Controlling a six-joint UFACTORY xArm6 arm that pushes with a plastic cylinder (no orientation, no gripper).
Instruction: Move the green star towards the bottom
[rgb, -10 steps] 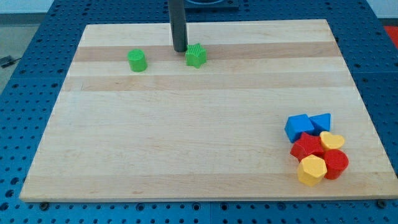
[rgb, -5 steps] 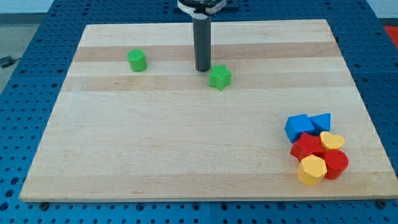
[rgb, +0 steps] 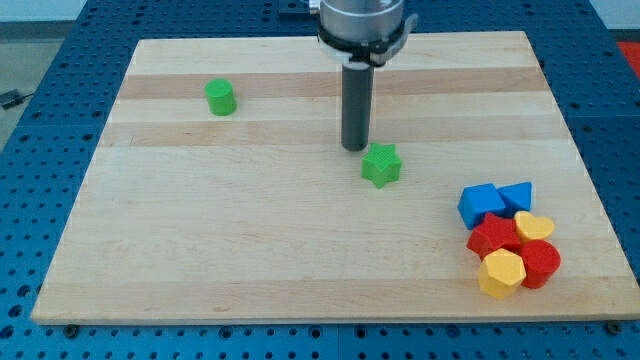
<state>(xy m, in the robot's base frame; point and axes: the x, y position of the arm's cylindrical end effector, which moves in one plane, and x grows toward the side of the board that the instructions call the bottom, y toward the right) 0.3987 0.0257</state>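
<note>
The green star lies on the wooden board, right of the middle. My tip stands just up and left of the star, close to it or touching it. The dark rod rises from there to the grey-white arm end at the view's top.
A green cylinder stands at the upper left. At the lower right sits a tight cluster: a blue cube, a blue triangular block, a red block, a red cylinder, a yellow heart-like block and a yellow hexagonal block.
My tip has moved down and to the right, pushing the green star the same way, from near the board's top edge to right of the middle. The other blocks have not moved.
</note>
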